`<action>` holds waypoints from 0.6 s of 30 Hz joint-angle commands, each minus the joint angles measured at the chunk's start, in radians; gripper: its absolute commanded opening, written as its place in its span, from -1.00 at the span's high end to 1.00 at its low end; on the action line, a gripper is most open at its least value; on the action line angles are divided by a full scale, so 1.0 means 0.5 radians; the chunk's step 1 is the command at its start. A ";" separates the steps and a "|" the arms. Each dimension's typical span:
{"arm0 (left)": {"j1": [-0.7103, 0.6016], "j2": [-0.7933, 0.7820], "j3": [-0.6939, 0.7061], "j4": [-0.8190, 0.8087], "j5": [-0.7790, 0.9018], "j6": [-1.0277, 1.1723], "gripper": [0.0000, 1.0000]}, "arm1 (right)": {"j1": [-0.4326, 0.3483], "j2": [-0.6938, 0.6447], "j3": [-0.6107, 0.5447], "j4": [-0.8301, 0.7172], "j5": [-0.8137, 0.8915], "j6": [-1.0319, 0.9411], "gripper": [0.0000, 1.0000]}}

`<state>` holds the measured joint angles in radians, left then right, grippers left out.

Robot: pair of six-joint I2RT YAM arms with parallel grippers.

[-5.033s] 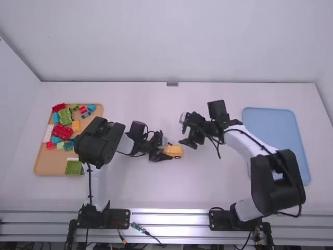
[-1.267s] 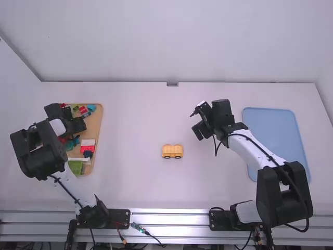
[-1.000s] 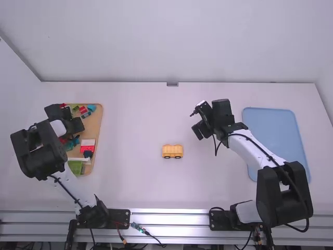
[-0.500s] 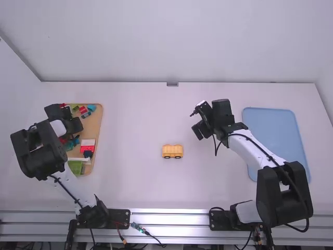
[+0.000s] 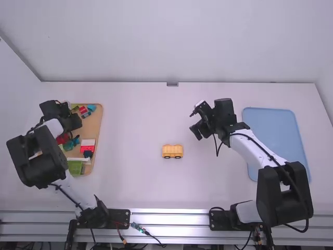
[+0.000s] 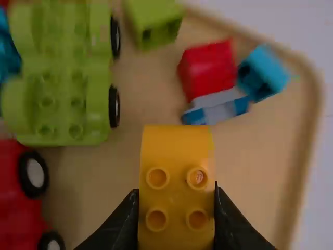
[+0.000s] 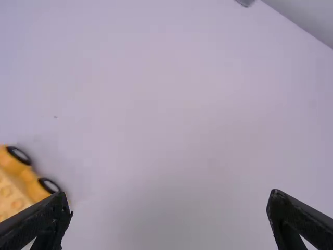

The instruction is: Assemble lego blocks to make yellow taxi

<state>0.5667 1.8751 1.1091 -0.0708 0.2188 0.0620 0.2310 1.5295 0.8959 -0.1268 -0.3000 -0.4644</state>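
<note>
My left gripper (image 5: 74, 124) is over the wooden tray in the high view. In the left wrist view that gripper (image 6: 177, 219) is shut on a yellow block (image 6: 177, 187) with studs and a curved end, held above the tray floor. The yellow car (image 5: 173, 151), with black wheels, stands on the middle of the table; part of this car (image 7: 18, 185) shows at the left of the right wrist view. Up and to the right of the car hangs my right gripper (image 5: 196, 133); its two fingers stand wide apart in the right wrist view, the gripper (image 7: 169, 208) holding nothing.
The wooden tray (image 5: 93, 127) at the left holds a green wheeled piece (image 6: 62, 83), a red wheeled piece (image 6: 18, 203), a red block (image 6: 208, 67) and several other blocks. A blue tray (image 5: 270, 122) lies at the right, beside the right arm.
The left arm has left the car at the table's middle and swung over to the wooden tray; in the last half second it has shifted slightly. The right gripper has moved a little from the car.
</note>
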 commanded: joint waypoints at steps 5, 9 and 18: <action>-0.193 -0.542 -0.157 -0.010 0.575 0.586 0.97 | -0.164 0.016 -0.056 -0.087 -0.656 -0.414 -0.99; -0.314 -0.617 -0.195 -0.127 0.992 0.964 0.97 | -0.230 0.016 -0.192 0.035 -0.853 -0.573 -0.98; -0.881 -0.616 -0.195 -0.768 1.240 2.026 0.97 | -0.299 0.016 -0.706 0.758 -1.329 -0.607 -0.99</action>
<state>0.1692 1.5623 1.0149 -0.4469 0.7860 0.8848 0.0776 1.5299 0.5758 0.2466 -0.8703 -0.7540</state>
